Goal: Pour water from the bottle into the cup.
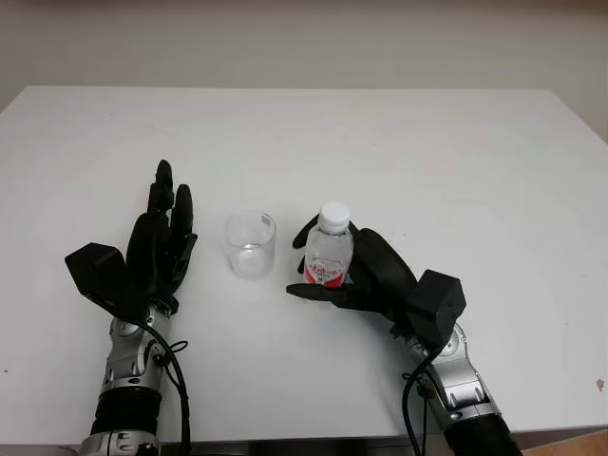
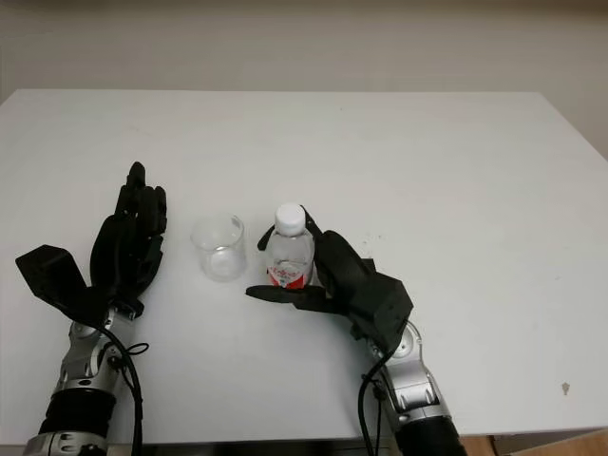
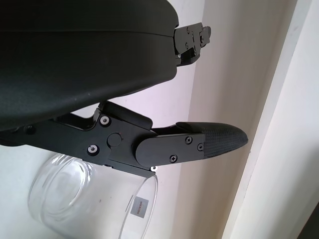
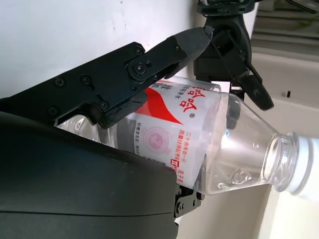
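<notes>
Now I am gripping the bottle in my right hand, fingers wrapped round its label; I am judging the white cap must come off before tilting toward the cup; my left hand, open, is waiting beside it.

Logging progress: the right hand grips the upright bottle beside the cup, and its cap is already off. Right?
Not quite: the white cap is still on, as the left eye view shows. The right hand does grip the upright bottle beside the cup.

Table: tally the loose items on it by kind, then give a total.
Clear cup: 1
Water bottle, white cap on, held by the right robot hand: 1
Total: 2
The left robot hand is open beside the cup.
</notes>
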Action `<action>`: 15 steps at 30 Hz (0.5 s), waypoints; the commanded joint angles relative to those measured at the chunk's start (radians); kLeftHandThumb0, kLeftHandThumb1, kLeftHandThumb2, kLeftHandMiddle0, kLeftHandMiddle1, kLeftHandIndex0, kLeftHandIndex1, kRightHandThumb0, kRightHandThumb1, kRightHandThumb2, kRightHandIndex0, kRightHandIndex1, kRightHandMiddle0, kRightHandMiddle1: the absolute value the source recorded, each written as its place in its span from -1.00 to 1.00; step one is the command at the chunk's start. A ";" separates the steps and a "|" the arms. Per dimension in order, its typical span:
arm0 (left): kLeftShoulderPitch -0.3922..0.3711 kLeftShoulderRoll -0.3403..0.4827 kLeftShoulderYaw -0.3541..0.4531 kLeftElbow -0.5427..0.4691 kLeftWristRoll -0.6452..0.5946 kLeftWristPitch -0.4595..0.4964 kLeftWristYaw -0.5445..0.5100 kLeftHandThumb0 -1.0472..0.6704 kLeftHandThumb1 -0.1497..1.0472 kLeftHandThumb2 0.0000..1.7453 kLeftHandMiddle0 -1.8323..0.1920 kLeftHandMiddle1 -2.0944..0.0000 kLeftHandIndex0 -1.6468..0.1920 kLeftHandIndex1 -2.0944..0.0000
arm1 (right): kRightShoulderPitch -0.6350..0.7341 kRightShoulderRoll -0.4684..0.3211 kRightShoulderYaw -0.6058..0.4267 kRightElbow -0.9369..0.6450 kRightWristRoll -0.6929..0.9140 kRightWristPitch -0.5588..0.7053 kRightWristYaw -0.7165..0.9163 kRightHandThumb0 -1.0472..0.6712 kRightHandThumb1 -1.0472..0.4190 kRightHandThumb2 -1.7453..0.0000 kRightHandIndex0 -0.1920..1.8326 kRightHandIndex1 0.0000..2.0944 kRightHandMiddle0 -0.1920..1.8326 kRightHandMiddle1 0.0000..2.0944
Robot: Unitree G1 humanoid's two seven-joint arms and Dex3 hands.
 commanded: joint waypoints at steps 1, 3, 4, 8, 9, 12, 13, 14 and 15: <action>-0.014 0.006 -0.001 -0.007 0.001 -0.006 -0.003 -0.62 1.00 -0.48 0.97 0.95 0.98 0.95 | -0.010 -0.011 0.008 0.003 -0.028 -0.011 -0.021 -0.34 -0.98 0.83 0.49 1.00 0.05 1.00; -0.013 0.010 0.000 -0.006 0.002 -0.006 -0.006 -0.63 1.00 -0.48 0.97 0.95 0.98 0.95 | -0.014 -0.007 0.010 -0.002 -0.048 -0.007 -0.045 -0.32 -1.00 0.73 0.81 1.00 0.33 1.00; -0.012 0.011 0.000 -0.006 0.004 -0.006 -0.005 -0.63 1.00 -0.48 0.97 0.95 0.98 0.95 | -0.015 0.000 0.007 -0.003 -0.050 -0.003 -0.059 -0.31 -1.00 0.68 0.90 1.00 0.47 1.00; -0.005 0.019 0.000 -0.020 0.008 0.004 -0.001 -0.63 1.00 -0.47 0.96 0.95 0.97 0.95 | -0.032 0.022 -0.002 -0.004 -0.053 0.015 -0.110 -0.26 -1.00 0.55 1.00 1.00 0.93 1.00; -0.004 0.021 0.000 -0.022 0.008 0.007 -0.002 -0.63 1.00 -0.47 0.96 0.95 0.97 0.94 | -0.047 0.024 -0.004 0.003 -0.059 0.016 -0.126 -0.25 -1.00 0.54 1.00 1.00 0.96 1.00; -0.001 0.025 0.000 -0.022 0.007 0.008 -0.005 -0.63 1.00 -0.47 0.96 0.95 0.96 0.94 | -0.114 0.030 -0.016 0.043 -0.079 0.022 -0.178 -0.23 -1.00 0.50 1.00 1.00 0.94 1.00; 0.000 0.025 0.001 -0.024 0.003 0.013 -0.005 -0.64 1.00 -0.47 0.96 0.94 0.96 0.94 | -0.140 0.034 -0.020 0.061 -0.085 0.025 -0.195 -0.23 -1.00 0.49 1.00 1.00 0.93 1.00; 0.001 0.025 0.002 -0.026 0.001 0.016 -0.005 -0.64 1.00 -0.49 0.96 0.94 0.96 0.94 | -0.168 0.035 -0.023 0.087 -0.092 0.015 -0.212 -0.22 -1.00 0.48 1.00 1.00 0.92 1.00; 0.001 0.026 0.002 -0.029 0.000 0.020 -0.005 -0.64 1.00 -0.49 0.95 0.94 0.96 0.94 | -0.198 0.033 -0.023 0.114 -0.102 0.005 -0.227 -0.21 -1.00 0.47 1.00 1.00 0.92 1.00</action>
